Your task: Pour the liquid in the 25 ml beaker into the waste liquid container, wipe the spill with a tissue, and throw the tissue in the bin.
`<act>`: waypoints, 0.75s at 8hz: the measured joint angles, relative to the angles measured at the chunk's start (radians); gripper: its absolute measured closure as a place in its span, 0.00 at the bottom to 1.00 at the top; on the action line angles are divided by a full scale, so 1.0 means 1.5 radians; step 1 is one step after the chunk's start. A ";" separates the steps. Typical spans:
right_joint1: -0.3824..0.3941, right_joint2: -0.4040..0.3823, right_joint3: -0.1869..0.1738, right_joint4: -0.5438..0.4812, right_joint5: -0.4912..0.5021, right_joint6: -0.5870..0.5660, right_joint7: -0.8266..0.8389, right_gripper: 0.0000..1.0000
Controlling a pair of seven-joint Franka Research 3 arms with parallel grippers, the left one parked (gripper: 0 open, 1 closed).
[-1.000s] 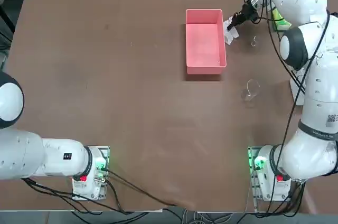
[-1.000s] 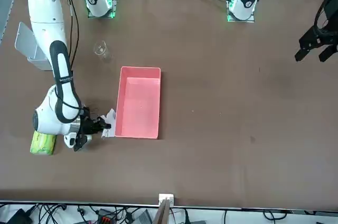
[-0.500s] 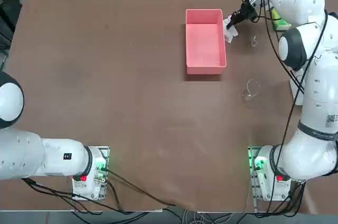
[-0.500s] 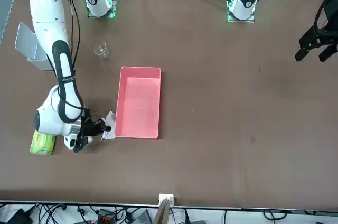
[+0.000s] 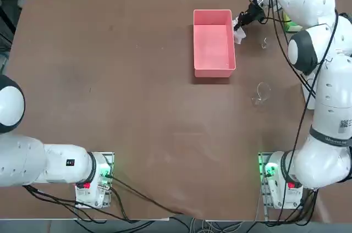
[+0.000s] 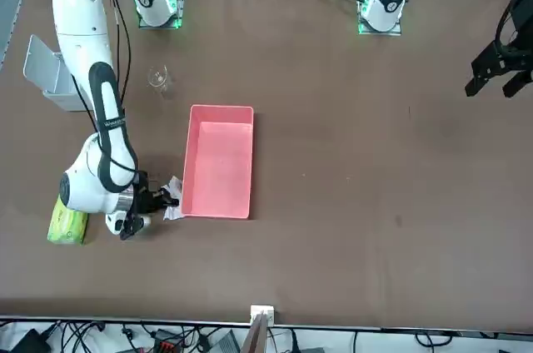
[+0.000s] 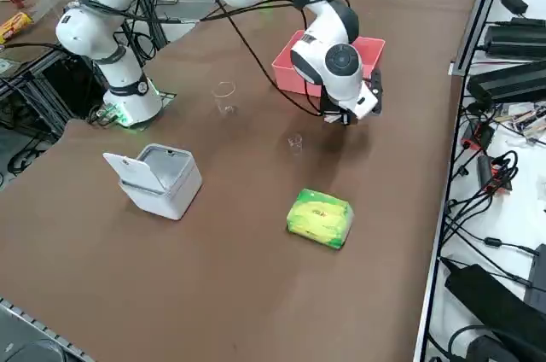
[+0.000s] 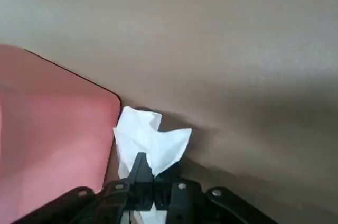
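While pinching the tissue [image 8: 150, 142], right gripper [image 8: 141, 170] fingers beside the waste liquid container [image 5: 213, 40], on table [image 5: 137, 90]

The right gripper [image 5: 240, 24], closed on the tissue [image 5: 240, 34], has slid along the counter [image 5: 137, 95] beside the pink tray [image 5: 213, 43], away from the robot's base and toward the tray's far corner. The tissue has been dragged with it; in the front view it now lies slightly nearer that camera, just beside the tray wall.
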 joint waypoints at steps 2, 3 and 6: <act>0.003 -0.010 0.000 -0.018 0.001 0.007 0.010 0.97; 0.005 -0.017 0.000 -0.030 0.001 0.010 0.011 0.97; 0.012 -0.041 0.000 -0.073 0.001 0.010 0.014 0.97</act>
